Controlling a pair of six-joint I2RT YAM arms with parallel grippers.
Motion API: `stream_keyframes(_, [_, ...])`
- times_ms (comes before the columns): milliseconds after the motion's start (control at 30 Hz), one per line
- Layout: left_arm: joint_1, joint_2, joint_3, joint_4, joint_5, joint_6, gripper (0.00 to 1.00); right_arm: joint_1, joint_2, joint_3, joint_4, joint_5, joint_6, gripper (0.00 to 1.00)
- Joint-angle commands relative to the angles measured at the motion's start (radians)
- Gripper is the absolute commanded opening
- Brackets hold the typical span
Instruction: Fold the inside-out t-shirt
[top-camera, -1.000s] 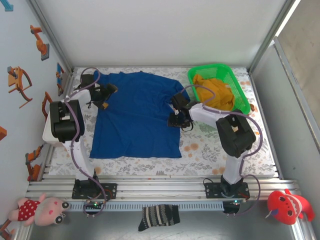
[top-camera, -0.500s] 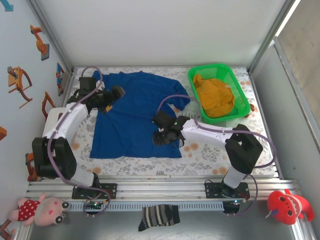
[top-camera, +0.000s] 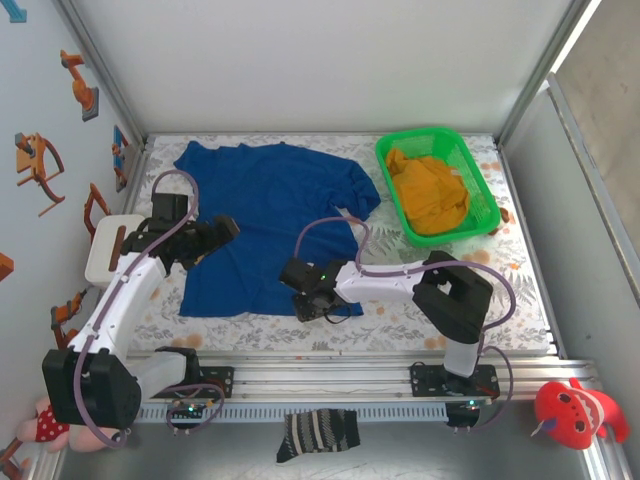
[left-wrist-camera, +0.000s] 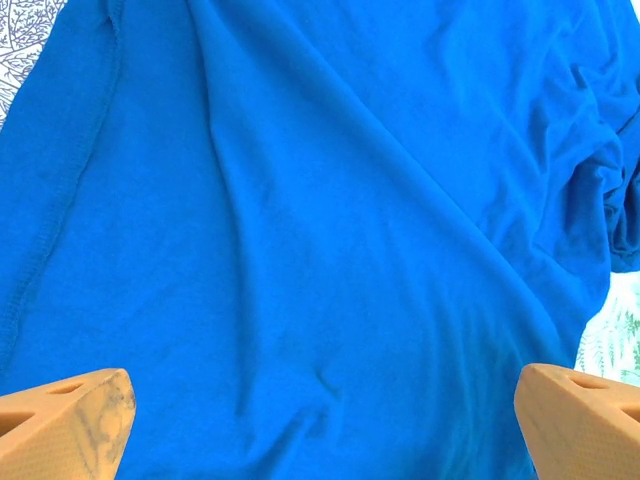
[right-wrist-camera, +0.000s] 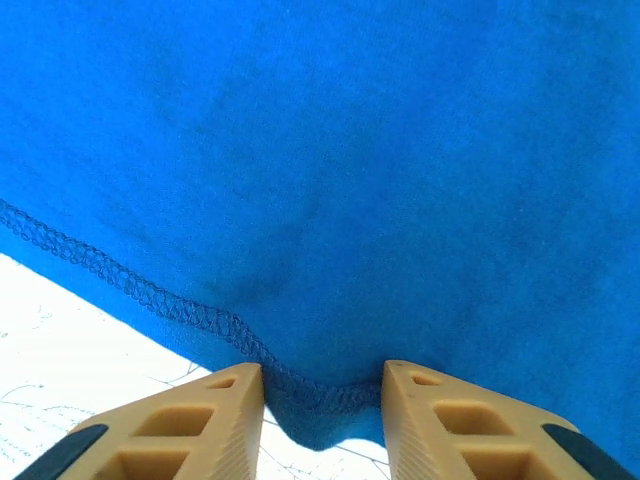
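Observation:
The inside-out t-shirt (top-camera: 270, 210) lies spread flat on the floral table cover, royal blue, collar toward the far side. My left gripper (top-camera: 224, 229) hovers over its left half, open; in the left wrist view the tan fingertips (left-wrist-camera: 70, 415) stand wide apart above rippled blue cloth (left-wrist-camera: 320, 200). My right gripper (top-camera: 308, 303) is at the shirt's near hem. In the right wrist view (right-wrist-camera: 322, 415) its jaws stand open but narrowed, with a bunched bit of the stitched hem (right-wrist-camera: 320, 400) between the fingers (right-wrist-camera: 205, 420) and white table showing beneath.
A green basket (top-camera: 420, 134) at the far right holds a mustard-yellow garment (top-camera: 430, 190). A striped sock (top-camera: 317, 435) lies on the front rail, a red plush toy (top-camera: 580, 410) at the right corner. Walls close in both sides.
Both arms swung toward the near edge. The right gripper went from the shirt's right side to its near hem, jaws narrowing. The left gripper slid from the far-left sleeve down the left side.

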Motion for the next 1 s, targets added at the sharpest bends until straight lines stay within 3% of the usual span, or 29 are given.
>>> stream_keyframes(0, [0.004, 0.002, -0.005, -0.034, -0.006, 0.020, 0.97, 0.008, 0.005, 0.006, 0.003, 0.040, 0.031, 0.27])
stream_keyframes(100, [0.004, 0.013, 0.001, -0.033, -0.002, 0.022, 0.97, 0.010, -0.016, 0.009, -0.004, 0.052, 0.030, 0.04])
stream_keyframes(133, [0.005, 0.014, 0.001, -0.034, -0.002, 0.023, 0.97, 0.010, -0.022, 0.011, -0.007, 0.056, 0.029, 0.00])
stream_keyframes(567, [-0.001, 0.055, 0.003, -0.066, 0.047, 0.105, 0.97, 0.008, -0.145, 0.076, -0.116, 0.080, -0.024, 0.00])
stream_keyframes(767, [-0.043, 0.039, -0.022, -0.098, 0.035, 0.159, 0.97, 0.000, -0.162, 0.092, -0.131, 0.086, -0.045, 0.00])
stream_keyframes(900, [-0.059, 0.035, -0.031, -0.104, 0.042, 0.161, 0.97, -0.010, -0.139, 0.077, -0.142, 0.093, -0.053, 0.20])
stream_keyframes(967, [-0.062, 0.037, -0.028, -0.104, 0.045, 0.160, 0.97, -0.010, -0.138, 0.062, -0.156, 0.114, -0.053, 0.23])
